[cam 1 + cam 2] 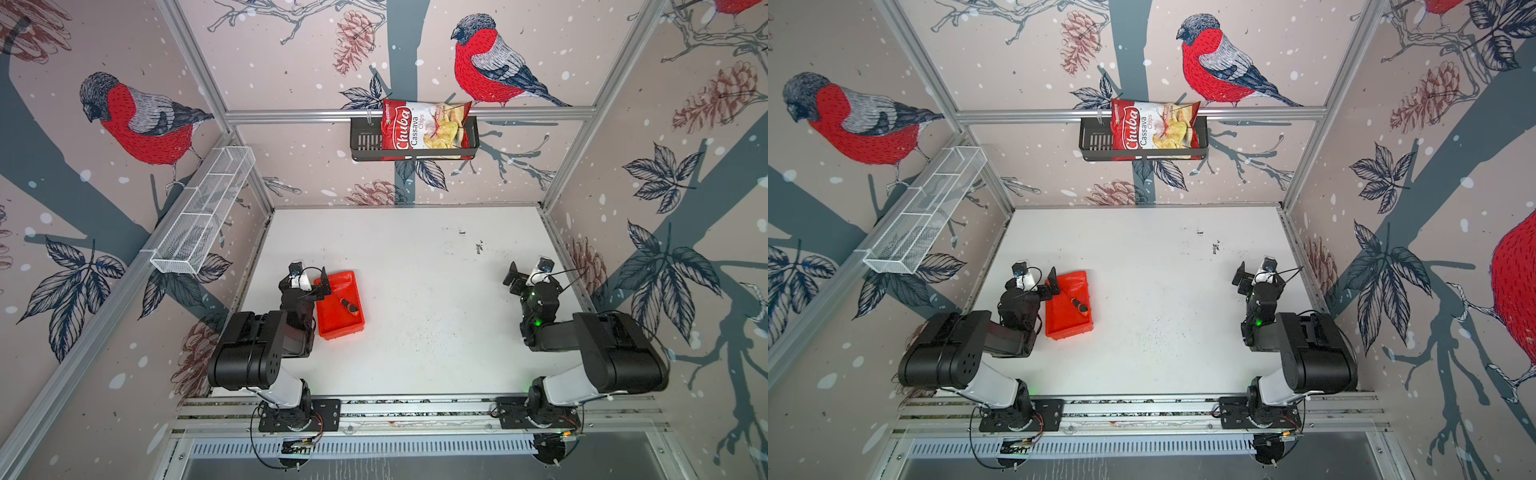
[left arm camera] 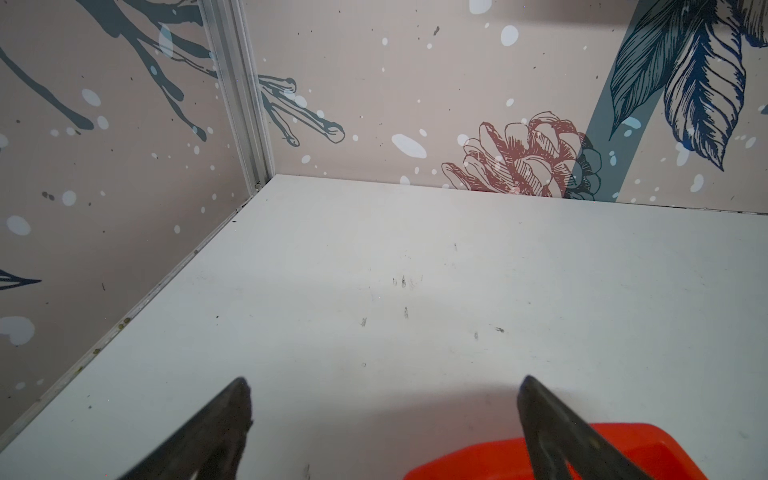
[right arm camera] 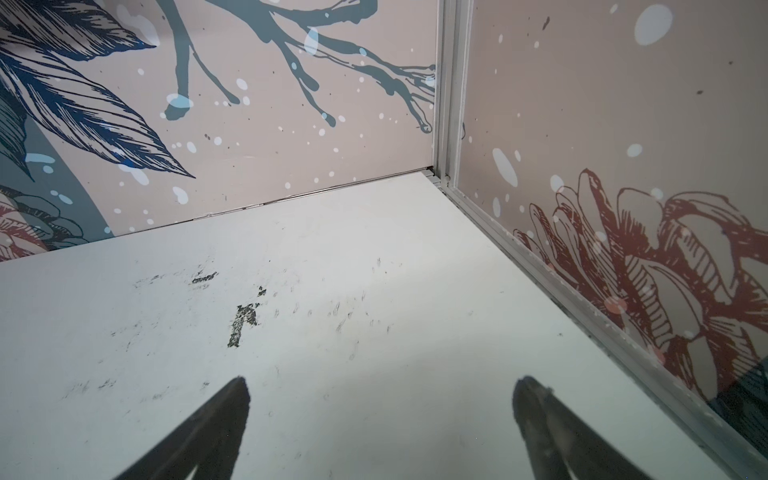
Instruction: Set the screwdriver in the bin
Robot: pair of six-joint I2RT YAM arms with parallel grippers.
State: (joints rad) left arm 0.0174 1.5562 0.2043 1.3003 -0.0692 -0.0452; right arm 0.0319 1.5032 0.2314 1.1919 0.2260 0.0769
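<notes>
In both top views the bin (image 1: 332, 322) (image 1: 1061, 322) sits on the white desk (image 1: 436, 291), close to its left edge and somewhat nearer the front edge than the back. The screwdriver (image 1: 348, 305) (image 1: 1079, 305) lies inside the bin on its floor, set diagonally: the orange-and-black handle is toward the bin's right wall and the thin shaft runs toward the bin's far left corner. The left pincer (image 1: 307, 277) hangs at that far left corner with its jaws spread wide and nothing between them; one finger is above the bin's corner and the other is out over bare desk. The right pincer (image 1: 528, 272) is near the desk's right edge, well apart from the bin, also spread wide and empty. On the back wall a black basket (image 1: 363, 143) holds a chip bag (image 1: 424, 129), and a white mesh basket (image 1: 203, 212) hangs on the left wall.

In the left wrist view the left pincer (image 2: 384, 382) shows two dark fingers far apart with desk and a bit of the bin between them. A corner of the bin (image 2: 648, 449) lies under one finger. The screwdriver is out of this view.

In the right wrist view the right pincer (image 3: 383, 380) is likewise wide, over scuffed desk (image 3: 374, 257) and facing the back right corner.
</notes>
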